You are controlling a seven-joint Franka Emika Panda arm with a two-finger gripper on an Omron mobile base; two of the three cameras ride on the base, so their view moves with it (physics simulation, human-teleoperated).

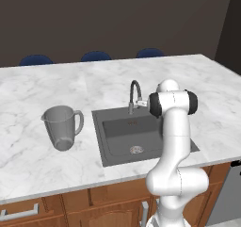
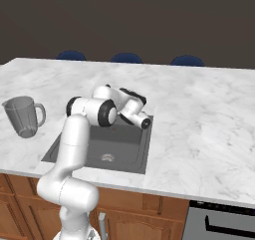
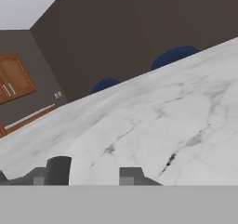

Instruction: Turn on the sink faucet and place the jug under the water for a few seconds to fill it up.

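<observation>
1. Fingers (image 3: 58, 171) stand apart with part of the dark grey faucet between them; they hold nothing.
2. Gripper (image 2: 145, 123) hovers over the sink (image 1: 113, 148), near the sink faucet (image 1: 135, 95); no water runs.
3. Jug (image 1: 61, 126) stands upright on the countertop, left of the sink.
4. Probably it is stiff, light while empty, smooth and fragile; I would grasp its looped handle (image 1: 79, 121).

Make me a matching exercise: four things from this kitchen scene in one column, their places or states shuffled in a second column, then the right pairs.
Things:
1. translucent grey glass-like jug
2. slim dark grey gooseneck sink faucet
3. small round metal drain
4. dark blue rounded chair backs

Places or states:
A. behind the far edge of the white marble countertop
B. in the floor of the dark grey rectangular sink
C. upright on the countertop, beside the sink
D. at the sink's back rim

Pairs: 1-C, 2-D, 3-B, 4-A
</observation>
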